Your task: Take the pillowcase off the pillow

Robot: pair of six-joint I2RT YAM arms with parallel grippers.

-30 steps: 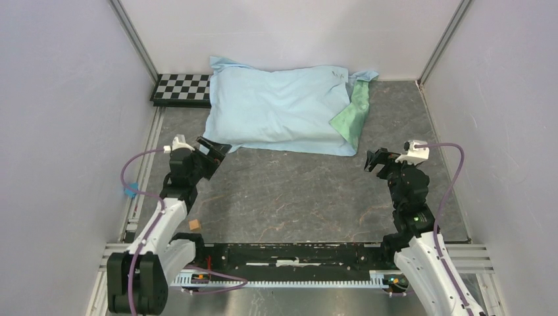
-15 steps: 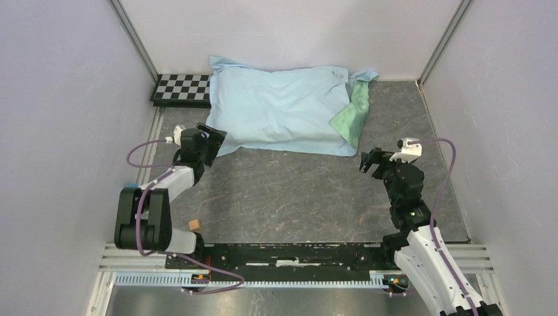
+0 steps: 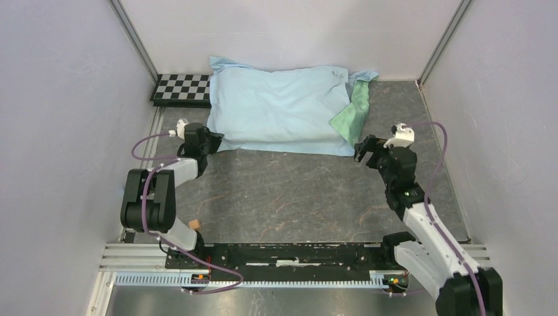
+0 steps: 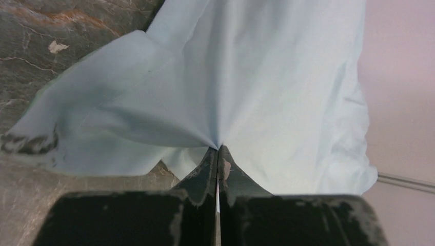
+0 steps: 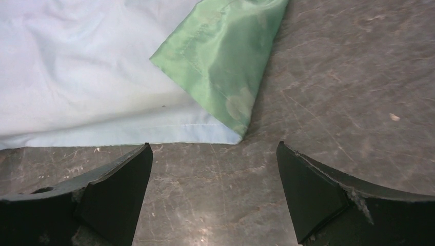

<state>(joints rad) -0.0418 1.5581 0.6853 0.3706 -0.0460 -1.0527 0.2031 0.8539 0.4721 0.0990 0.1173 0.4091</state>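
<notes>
On the dark marbled desk [image 3: 283, 197], the left gripper [image 3: 209, 139] lies low at about 7 o'clock of the bundle. Its jaws are pinched flat together on the near-left corner of the light-blue pillowcase [image 3: 279, 108]. In the left wrist view the cloth fans out in tight creases from the tips of the left gripper [image 4: 217, 148], so the bite looks to be on fabric only.

The right gripper [image 3: 366, 146] sits at about 5 o'clock of the bundle, jaws spread wide and holding nothing. It is just short of the near-right corner, where the pale green inner flap [image 5: 225, 56] folds back over the blue.

The pillowcase itself lies at 12 o'clock on the desk, against the far wall. It is plump with the pillow, which is fully covered and cannot be seen. A checkerboard [image 3: 183, 89] rests at its 10 o'clock.

The step in hand appears to be securing the closed end. Next, the right jaws likely need to reach the open, flapped end to pin or draw out the pillow, while the left pulls the cloth away toward 9 o'clock. A pinch that also caught the cushion would defeat that pull.
</notes>
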